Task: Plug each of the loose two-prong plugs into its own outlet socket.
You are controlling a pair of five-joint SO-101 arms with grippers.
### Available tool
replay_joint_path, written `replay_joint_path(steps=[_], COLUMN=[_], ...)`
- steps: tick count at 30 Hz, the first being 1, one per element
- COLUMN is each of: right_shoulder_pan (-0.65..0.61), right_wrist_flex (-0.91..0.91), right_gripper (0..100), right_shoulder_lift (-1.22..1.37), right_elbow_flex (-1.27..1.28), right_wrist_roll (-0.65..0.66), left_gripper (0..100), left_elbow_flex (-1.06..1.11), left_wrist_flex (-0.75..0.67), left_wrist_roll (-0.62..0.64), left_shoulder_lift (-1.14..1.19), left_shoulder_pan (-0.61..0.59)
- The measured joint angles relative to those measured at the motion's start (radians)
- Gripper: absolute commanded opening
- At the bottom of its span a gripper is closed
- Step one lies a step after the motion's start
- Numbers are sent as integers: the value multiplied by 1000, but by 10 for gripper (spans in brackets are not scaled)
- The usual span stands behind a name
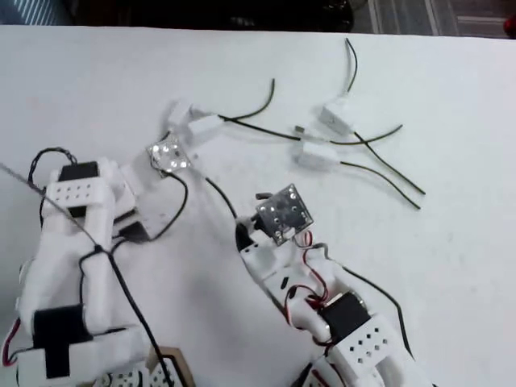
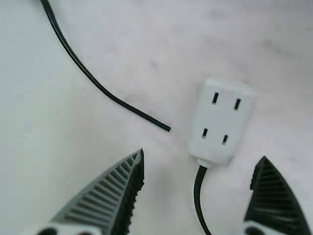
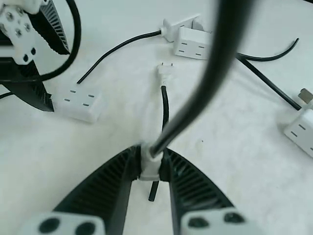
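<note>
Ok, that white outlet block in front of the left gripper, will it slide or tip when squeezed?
Probably light: the outlet block is a small plastic box lying flat, so it should slide rather than tip. Its smooth sides may slip in the left gripper. Its black cord looks floppy and will likely drag.

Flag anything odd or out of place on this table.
The cords look cut short: one black cord ends bare beside the outlet block at the left gripper. The right gripper holds a plug whose cord rises across its camera.
</note>
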Motion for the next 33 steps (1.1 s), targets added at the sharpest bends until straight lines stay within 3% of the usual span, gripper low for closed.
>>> replay_joint_path(steps=[3,6,12,16,21,33], right_shoulder_pan=[2,0,0,0,0,0], right_wrist_flex=[0,0,0,0,0,0], right_gripper=[17,17,17,17,17,17], right_shoulder_lift=[0,0,0,0,0,0], right_elbow_flex=[0,0,0,0,0,0], right_wrist_roll=[0,0,0,0,0,0], left_gripper=[329,242,102,155,352,347], left_elbow_flex=[0,0,-2,-17,-26,-21], left_wrist_flex=[-72,-91,-64,6,25,123], left_wrist_roll=[0,3,152,298,443,450], left_shoulder_lift=[78,123,132,129,129,-157], left_shoulder_pan=[0,8,98,184,222,94])
